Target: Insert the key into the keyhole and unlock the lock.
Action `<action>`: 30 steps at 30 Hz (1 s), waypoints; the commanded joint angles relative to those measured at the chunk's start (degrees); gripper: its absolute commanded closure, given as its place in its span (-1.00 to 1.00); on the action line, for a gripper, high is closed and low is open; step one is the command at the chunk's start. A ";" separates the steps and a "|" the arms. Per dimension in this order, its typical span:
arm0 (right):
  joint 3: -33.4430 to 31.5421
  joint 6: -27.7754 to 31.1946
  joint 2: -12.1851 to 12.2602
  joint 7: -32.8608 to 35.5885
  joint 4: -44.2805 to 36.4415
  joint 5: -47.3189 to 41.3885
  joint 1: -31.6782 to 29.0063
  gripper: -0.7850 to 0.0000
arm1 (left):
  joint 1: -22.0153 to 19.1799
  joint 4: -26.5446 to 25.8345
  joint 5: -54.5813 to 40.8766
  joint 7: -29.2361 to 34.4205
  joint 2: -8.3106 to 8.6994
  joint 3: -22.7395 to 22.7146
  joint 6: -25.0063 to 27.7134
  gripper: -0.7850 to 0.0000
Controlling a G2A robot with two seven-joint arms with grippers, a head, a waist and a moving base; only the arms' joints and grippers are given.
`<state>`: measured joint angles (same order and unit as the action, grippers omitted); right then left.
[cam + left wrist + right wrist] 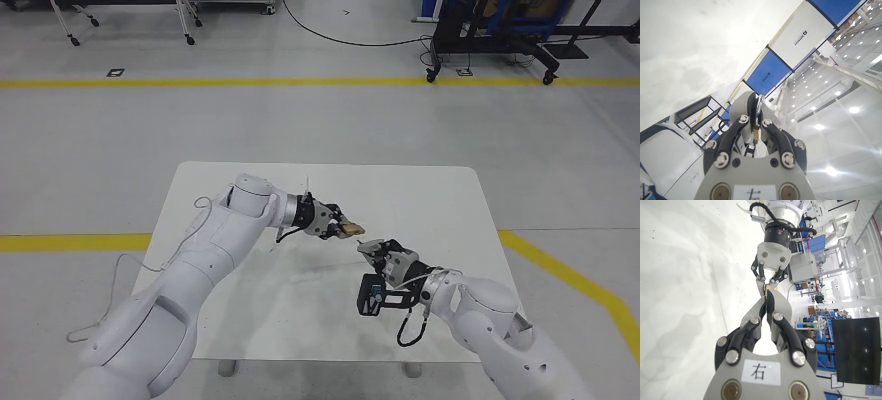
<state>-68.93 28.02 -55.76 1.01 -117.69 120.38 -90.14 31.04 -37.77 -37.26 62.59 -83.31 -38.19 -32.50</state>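
Note:
A small brass padlock (352, 229) with a silver shackle hangs in the air above the middle of the white table (430, 195). My left gripper (343, 226) is shut on it. The left wrist view shows the brass body (757, 133) and the shackle (760, 105) squeezed between the left gripper's (757, 108) pads. My right gripper (372, 248) faces it from the near right, shut, its tips a little short of the lock. In the right wrist view the right gripper (766, 296) points at the lock's brass end (768, 287), held by the left gripper (766, 283). The key is almost wholly hidden between the right pads.
Both grippers are close together above the table's centre, well off its surface. A black wheeled frame (490, 40) and a cart (130, 20) stand on the floor far behind the table. Yellow floor lines (250, 82) run past the table.

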 commanded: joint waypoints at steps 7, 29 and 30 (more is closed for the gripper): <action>1.87 -1.06 -0.48 3.94 0.60 2.07 0.65 1.00 | 0.19 0.16 0.31 0.46 -0.18 -0.18 -0.13 1.00; 3.65 -1.91 -1.38 6.57 1.19 3.94 1.57 1.00 | 0.17 0.46 2.72 0.89 -0.59 -0.24 0.13 1.00; 3.67 -1.86 -1.38 6.76 1.07 4.35 1.56 1.00 | 0.17 0.49 2.79 0.94 -0.60 -0.28 0.16 1.00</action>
<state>-65.27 26.13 -57.14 7.62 -116.55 124.47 -88.56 31.21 -37.30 -34.52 63.49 -83.91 -38.44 -32.38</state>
